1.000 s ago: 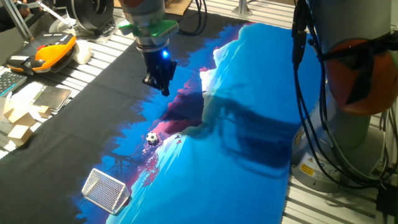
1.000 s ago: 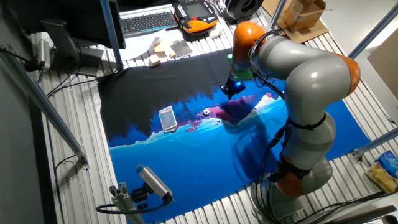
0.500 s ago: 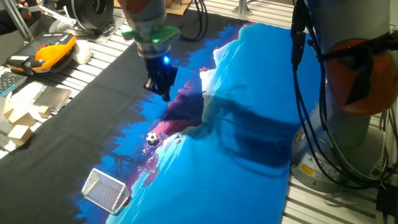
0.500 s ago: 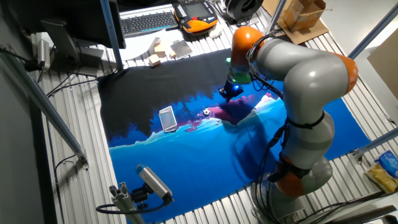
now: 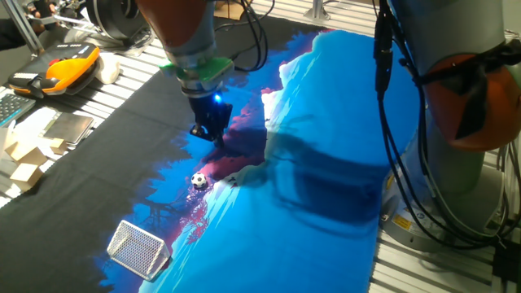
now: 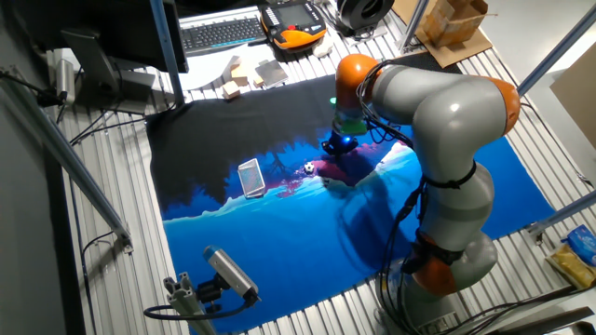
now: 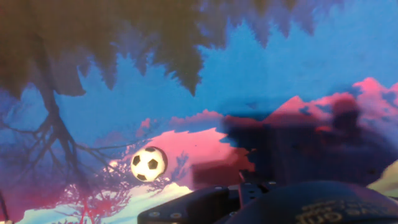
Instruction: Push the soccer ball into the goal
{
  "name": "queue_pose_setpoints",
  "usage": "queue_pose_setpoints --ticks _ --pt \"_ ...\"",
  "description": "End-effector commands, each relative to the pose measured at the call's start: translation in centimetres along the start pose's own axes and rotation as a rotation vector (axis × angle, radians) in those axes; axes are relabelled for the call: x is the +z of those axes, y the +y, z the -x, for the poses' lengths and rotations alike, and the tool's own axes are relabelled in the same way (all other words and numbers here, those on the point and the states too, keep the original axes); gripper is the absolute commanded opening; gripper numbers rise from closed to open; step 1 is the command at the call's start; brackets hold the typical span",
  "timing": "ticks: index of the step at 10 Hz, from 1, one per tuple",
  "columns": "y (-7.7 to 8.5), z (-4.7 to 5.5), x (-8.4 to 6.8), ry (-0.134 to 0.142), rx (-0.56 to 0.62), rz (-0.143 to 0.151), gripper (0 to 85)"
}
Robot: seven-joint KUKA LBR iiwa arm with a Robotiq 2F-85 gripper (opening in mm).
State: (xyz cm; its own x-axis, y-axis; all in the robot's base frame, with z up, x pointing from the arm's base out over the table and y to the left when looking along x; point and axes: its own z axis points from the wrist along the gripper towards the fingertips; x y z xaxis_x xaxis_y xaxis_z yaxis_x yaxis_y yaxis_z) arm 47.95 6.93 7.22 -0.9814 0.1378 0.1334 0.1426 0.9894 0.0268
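Soccer ball (image 5: 199,181) sits on the printed mat (image 5: 326,163), on the blue-and-pink part of the landscape, just short of our hand (image 5: 208,133) and not touching it. From one fixed view the ball is below the hand and a bit to the side, with a small gap of mat between them. In the hand view we see the ball (image 7: 148,163) low and left of centre, resting next to a pink patch, with dark tree shapes printed beyond it.

The goal (image 5: 138,247) is further along the same line, well past the ball from the hand, near the mat's edge. From the other fixed view it goes hand (image 6: 333,146), ball (image 6: 308,168), goal (image 6: 250,177), roughly in a row, with the ball closer to the hand than to the goal.

Our hand hangs low over the mat, fingers pointing down, a blue light glowing just above them. The fingers are closed: they read as one dark lump in both fixed views. It isn't gripping anything we can see.

The mat covers most of our bench (image 5: 138,77), and an orange pendant (image 5: 57,69) lies off at the far side.
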Motion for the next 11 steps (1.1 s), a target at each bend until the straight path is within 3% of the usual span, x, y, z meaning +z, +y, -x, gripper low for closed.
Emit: queue_pose_setpoints --ticks 1,3,4,5,8,9,11 --pt "0.05 -0.03 -0.05 0.000 -0.001 0.001 0.0" --pt "0.05 -0.03 -0.05 0.001 0.021 0.031 0.0" --pt "0.05 -0.03 -0.05 -0.007 0.028 0.022 0.0" --pt "0.05 -0.03 -0.05 -0.010 0.046 0.036 0.0" --pt "0.05 -0.03 -0.05 -0.035 0.053 0.003 0.0" --pt "0.05 -0.03 -0.05 -0.035 0.053 0.020 0.0" --pt "0.05 -0.03 -0.05 -0.007 0.028 0.020 0.0"
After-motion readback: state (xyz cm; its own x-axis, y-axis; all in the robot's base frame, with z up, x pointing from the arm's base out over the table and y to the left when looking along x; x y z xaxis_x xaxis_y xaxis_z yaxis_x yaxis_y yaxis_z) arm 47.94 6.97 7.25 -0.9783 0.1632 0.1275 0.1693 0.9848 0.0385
